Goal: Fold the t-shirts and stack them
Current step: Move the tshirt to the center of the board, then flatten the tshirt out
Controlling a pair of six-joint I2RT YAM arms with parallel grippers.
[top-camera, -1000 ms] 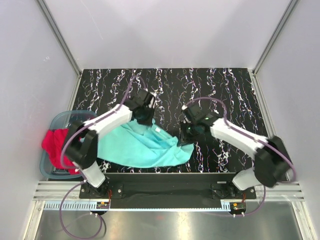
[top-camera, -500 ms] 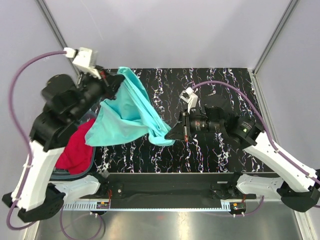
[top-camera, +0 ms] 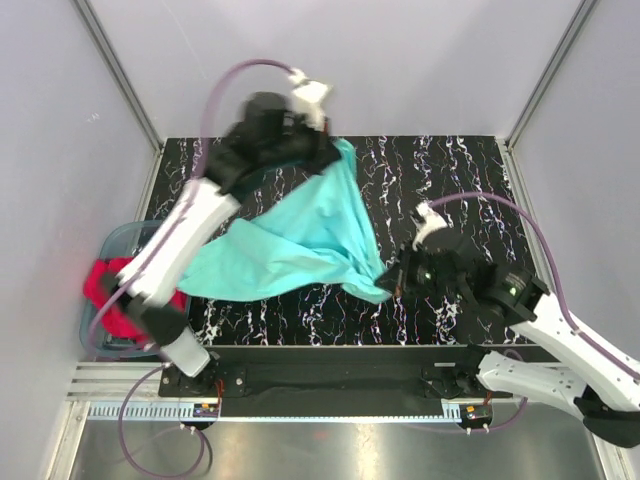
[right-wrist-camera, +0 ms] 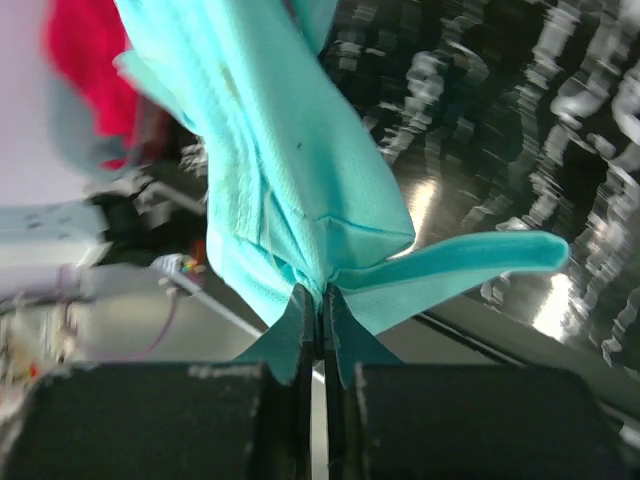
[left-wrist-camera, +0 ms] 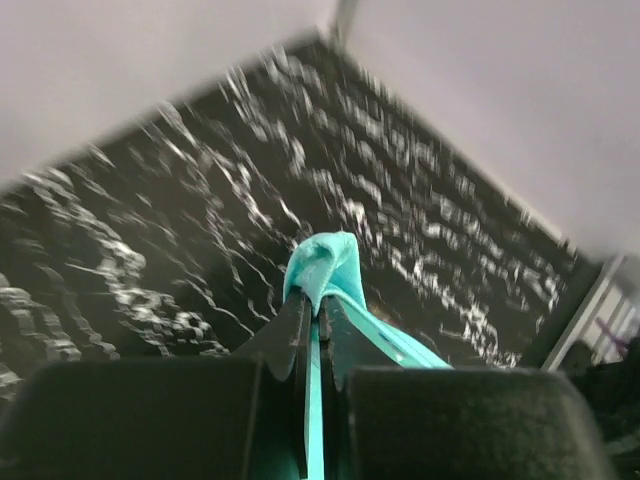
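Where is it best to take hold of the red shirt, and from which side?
Probably the bunched top of the red shirt, heaped at the left side of the tub, coming from above: it lies crumpled in the tub, whose walls would block a sideways approach.

Top view overlooks table (top-camera: pixel 460 180); wrist views close, share teal shirt (top-camera: pixel 310 235).

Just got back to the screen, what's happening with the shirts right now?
Both arms have the green shirt between them over the table. The left arm holds one end high near the far edge, jaws shut on it. The right arm pinches another end lower, nearer the front. The cloth hangs spread out, not folded yet. The red shirt sits bunched in the plastic tub at the left.
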